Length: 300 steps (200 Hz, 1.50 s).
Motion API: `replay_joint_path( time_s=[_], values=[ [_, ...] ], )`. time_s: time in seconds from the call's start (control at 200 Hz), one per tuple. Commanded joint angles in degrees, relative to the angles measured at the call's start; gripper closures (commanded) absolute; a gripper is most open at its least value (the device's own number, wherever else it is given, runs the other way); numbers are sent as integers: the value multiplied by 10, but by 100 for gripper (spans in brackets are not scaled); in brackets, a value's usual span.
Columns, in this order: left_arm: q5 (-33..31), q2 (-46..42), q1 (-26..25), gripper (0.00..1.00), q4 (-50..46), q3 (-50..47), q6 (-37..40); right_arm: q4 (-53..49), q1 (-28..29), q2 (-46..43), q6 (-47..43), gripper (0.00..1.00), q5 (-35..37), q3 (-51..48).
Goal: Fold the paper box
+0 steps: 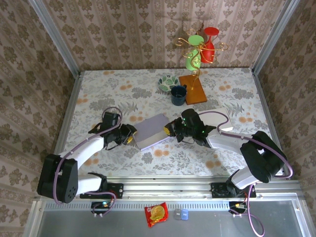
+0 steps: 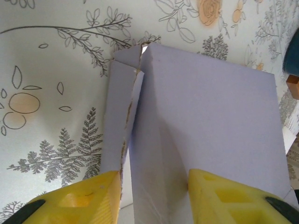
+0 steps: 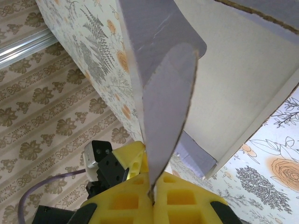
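Right now the paper box is lying half formed in the middle of the table, between the two arms. The right gripper is pinching a rounded flap at the box's right end, with its yellow fingers closed tight on the cardboard. The left gripper is standing partly open astride the left end, one finger beside the loose side panel and one over the top face. It does not seem to be clamping anything.

I am thinking the main danger is at the far corner seam, which is already gaping with a rough edge. A strong pull on the flap could tear it more, or drag the whole box, because the left side is not holding it firmly. The side panel could also be bending outward instead of tucking in.

For moving, wide free room is lying to the left and toward the near edge. Behind the box, the blue mug and the wooden stand are standing near, so lifting backward is looking tight.
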Motion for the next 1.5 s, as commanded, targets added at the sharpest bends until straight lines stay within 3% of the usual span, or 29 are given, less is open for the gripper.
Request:
replay_joint_path(
  time_s=[0.0, 0.835, 1.32, 1.38, 1.495],
  values=[
    [-1, 17, -3, 57, 17, -13, 6, 3, -4, 10, -8, 100, -15, -11],
    [-12, 66, -3, 67, 26, -20, 35, -14, -17, 42, -30, 100, -55, -13],
    [19, 102, -9, 75, 26, -2, 98, -140, -11, 14, -55, 100, -76, -31],
    [23, 111, -11, 77, 24, 4, 110, -169, -10, 8, -56, 94, -78, -30],
    [29, 128, -15, 80, 9, 23, 145, -219, -20, -16, -96, 71, -71, -18]
  ],
)
